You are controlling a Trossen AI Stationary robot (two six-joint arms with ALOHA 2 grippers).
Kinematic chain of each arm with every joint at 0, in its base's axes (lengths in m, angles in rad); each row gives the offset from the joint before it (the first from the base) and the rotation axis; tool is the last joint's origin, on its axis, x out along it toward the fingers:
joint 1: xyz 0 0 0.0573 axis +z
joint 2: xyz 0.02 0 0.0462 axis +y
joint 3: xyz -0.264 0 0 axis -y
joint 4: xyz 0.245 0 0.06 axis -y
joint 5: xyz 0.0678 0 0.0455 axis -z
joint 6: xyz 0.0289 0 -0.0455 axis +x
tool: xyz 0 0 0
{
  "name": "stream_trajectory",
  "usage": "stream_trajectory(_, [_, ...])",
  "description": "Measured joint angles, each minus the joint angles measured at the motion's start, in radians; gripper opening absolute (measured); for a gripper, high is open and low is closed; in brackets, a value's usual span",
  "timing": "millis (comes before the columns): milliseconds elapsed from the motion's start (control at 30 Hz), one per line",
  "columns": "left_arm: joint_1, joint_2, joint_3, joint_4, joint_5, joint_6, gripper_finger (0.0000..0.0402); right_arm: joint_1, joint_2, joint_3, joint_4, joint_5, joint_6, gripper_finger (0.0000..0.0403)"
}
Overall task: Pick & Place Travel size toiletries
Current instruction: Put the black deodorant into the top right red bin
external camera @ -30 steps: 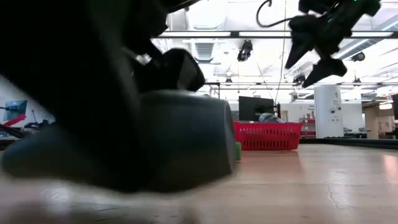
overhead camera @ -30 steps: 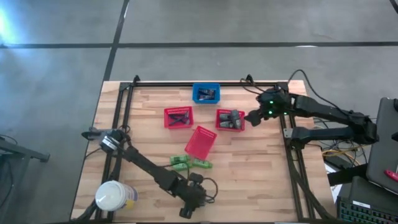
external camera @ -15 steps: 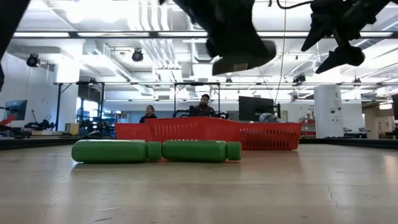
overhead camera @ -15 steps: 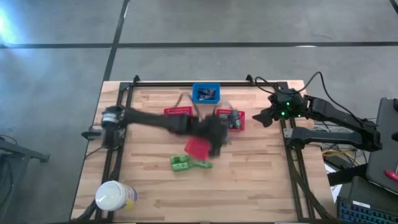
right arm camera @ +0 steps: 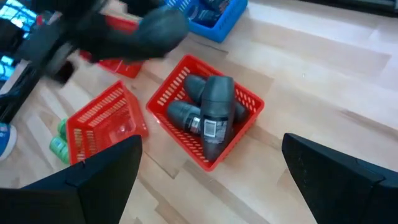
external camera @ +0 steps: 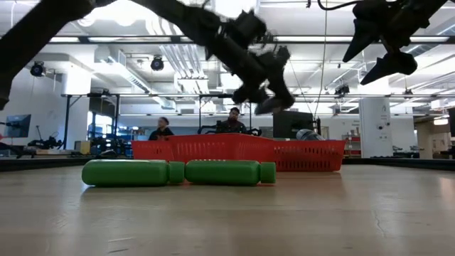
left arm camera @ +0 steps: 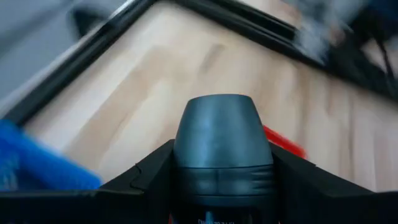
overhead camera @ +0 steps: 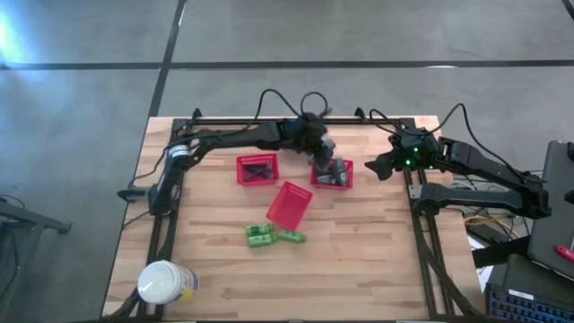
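My left gripper (overhead camera: 325, 151) is shut on a grey oval bottle (left arm camera: 222, 140) above the red basket (overhead camera: 346, 182) on the far right, which holds three more grey bottles (right arm camera: 208, 115). The right wrist view shows this gripper and its bottle (right arm camera: 158, 30) as a blur over the basket's far side. Two bright green pieces (overhead camera: 273, 235) lie end to end on the table in the middle. Thin black sticks lie in another red basket (overhead camera: 257, 169). My right gripper (overhead camera: 378, 168) is open and empty, raised beside the bottle basket toward the table's right edge. My left gripper pinches the grey bottle between its two fingers (left arm camera: 152, 180), which stand on its two opposite sides. The bottle's rounded end (left arm camera: 221, 118) sticks out forward past the fingers. The bottle is lifted clear of the table and the basket.
A third red basket (overhead camera: 289, 205) stands upright mid-table, next to the green pieces. A blue basket (right arm camera: 214, 12) with dark items stands at the far edge. A big white-topped container (overhead camera: 164, 283) stands at the near left corner. Black frame rails run along the table's edges.
My left arm has swung from the table's near edge up and across to the far side, carrying the grey bottle clear of the table, and now stands over the basket of bottles. My right gripper has drawn back a little toward the table's right edge.
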Motion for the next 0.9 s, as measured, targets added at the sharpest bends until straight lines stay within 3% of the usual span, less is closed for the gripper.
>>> stream_trajectory(100, [0.028, 0.046, 0.014, 0.026, 0.039, -0.215, 0.0210, -0.002, 0.000, 0.000, 0.005, 0.022, 0.010, 0.0384])
stream_trajectory(300, [-0.004, 0.109, 0.022, 0.051, 0.028, -0.404, 0.0210, -0.003, 0.001, -0.001, 0.006, 0.051, 0.041, 0.0384])
stream_trajectory(567, [-0.035, 0.113, 0.019, -0.008, -0.094, -0.359, 0.0211, -0.003, 0.012, -0.002, 0.007, 0.078, 0.059, 0.0384])
stream_trajectory(900, [-0.034, 0.113, 0.010, -0.029, -0.137, -0.395, 0.0219, -0.002, 0.026, -0.002, 0.008, 0.093, 0.064, 0.0384])
